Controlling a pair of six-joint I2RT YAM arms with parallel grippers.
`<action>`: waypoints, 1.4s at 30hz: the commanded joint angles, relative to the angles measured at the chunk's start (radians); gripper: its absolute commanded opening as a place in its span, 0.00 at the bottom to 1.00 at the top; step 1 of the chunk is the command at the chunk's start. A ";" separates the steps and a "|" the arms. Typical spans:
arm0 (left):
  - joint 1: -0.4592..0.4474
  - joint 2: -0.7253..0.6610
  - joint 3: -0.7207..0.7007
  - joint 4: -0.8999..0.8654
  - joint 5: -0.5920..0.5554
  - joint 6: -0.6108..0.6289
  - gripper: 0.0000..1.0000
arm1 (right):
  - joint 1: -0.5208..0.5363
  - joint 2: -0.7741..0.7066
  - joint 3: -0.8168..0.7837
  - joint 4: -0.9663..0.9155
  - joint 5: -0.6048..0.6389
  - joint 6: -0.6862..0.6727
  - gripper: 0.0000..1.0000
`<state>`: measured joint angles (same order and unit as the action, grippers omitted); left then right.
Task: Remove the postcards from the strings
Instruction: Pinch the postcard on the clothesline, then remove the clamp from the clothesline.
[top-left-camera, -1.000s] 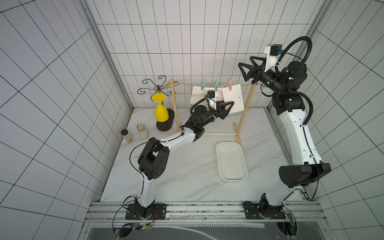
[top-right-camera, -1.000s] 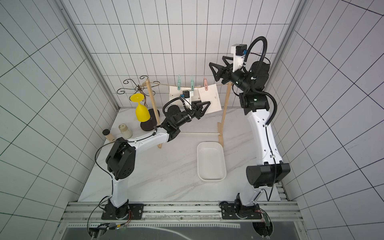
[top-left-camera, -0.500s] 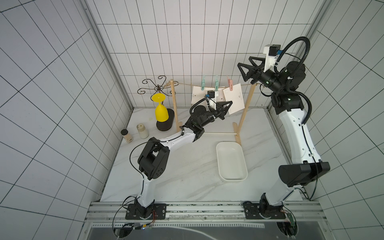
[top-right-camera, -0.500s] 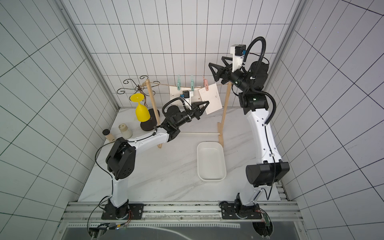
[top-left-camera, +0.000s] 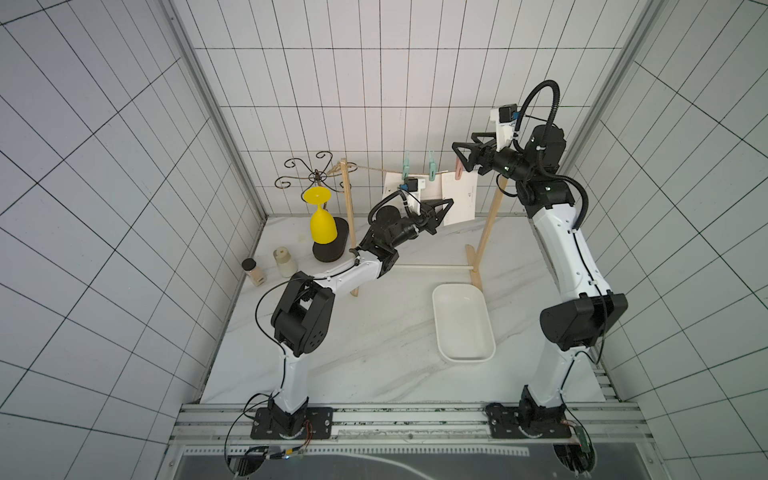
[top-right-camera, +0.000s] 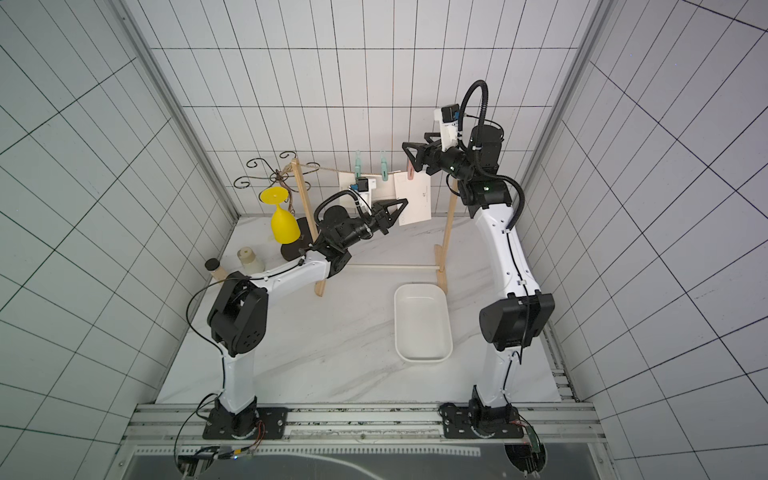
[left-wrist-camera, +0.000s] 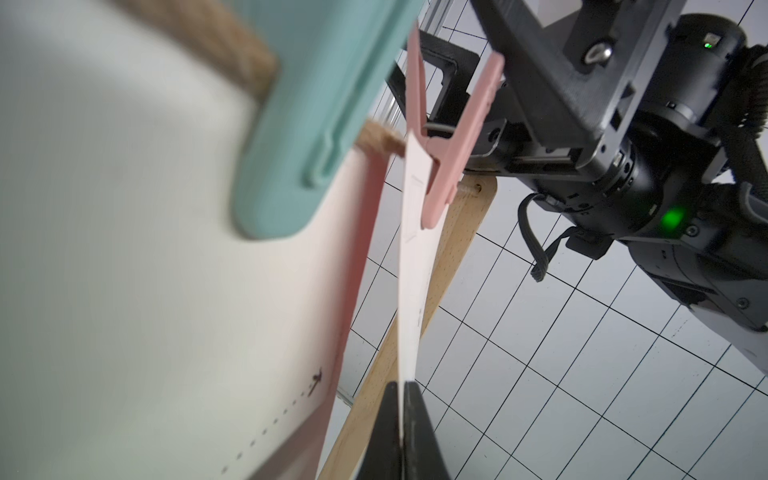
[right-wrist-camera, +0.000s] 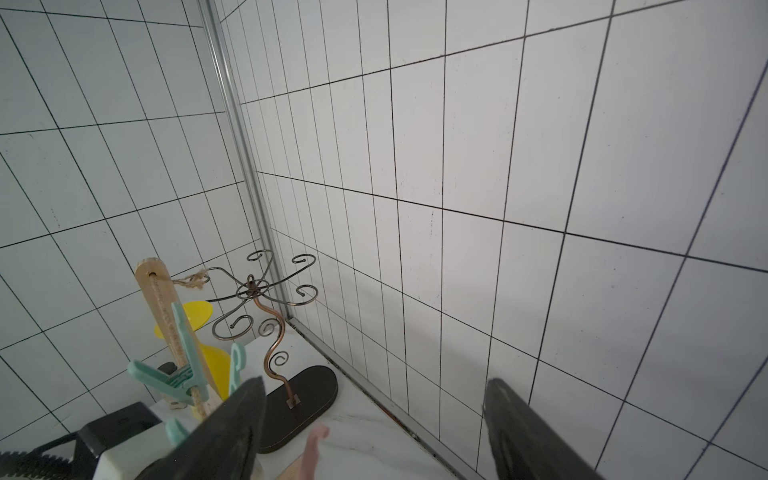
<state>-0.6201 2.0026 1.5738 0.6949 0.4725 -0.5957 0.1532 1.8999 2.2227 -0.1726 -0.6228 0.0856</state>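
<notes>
A tan string (top-left-camera: 374, 169) runs between two wooden posts, and two off-white postcards hang from it. Teal pegs (top-left-camera: 406, 163) hold the left postcard (top-left-camera: 390, 189). A pink peg (top-left-camera: 458, 170) holds the right postcard (top-left-camera: 459, 203). My left gripper (top-left-camera: 448, 203) is shut on that card's lower corner. In the left wrist view the card (left-wrist-camera: 413, 270) runs edge-on up from the shut gripper (left-wrist-camera: 402, 384) to the pink peg (left-wrist-camera: 449, 166). My right gripper (top-left-camera: 463, 151) stands open just above the pink peg (right-wrist-camera: 313, 449), apart from it.
A white tray (top-left-camera: 440, 332) lies on the marble table in front of the right post (top-left-camera: 486, 237). A yellow glass (top-left-camera: 322, 220) hangs upside down on a wire rack at the back left. Two small jars (top-left-camera: 284, 262) stand beside it. A white rod (top-left-camera: 432, 268) joins the posts' feet.
My left gripper has shut on the right postcard's lower corner. The right gripper has shifted slightly toward the pink peg, still open.
</notes>
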 joint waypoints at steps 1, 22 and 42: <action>0.008 -0.006 -0.003 0.014 0.037 -0.021 0.00 | 0.010 -0.015 0.073 -0.049 -0.024 -0.058 0.84; 0.040 -0.007 0.034 -0.026 0.118 -0.027 0.00 | 0.006 -0.069 0.008 -0.160 -0.145 -0.167 0.85; 0.056 -0.024 0.059 -0.093 0.147 -0.003 0.00 | 0.016 -0.076 -0.028 -0.263 -0.157 -0.223 0.86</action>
<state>-0.5709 2.0022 1.6012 0.6239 0.6064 -0.6086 0.1608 1.8557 2.2253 -0.4019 -0.7521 -0.1013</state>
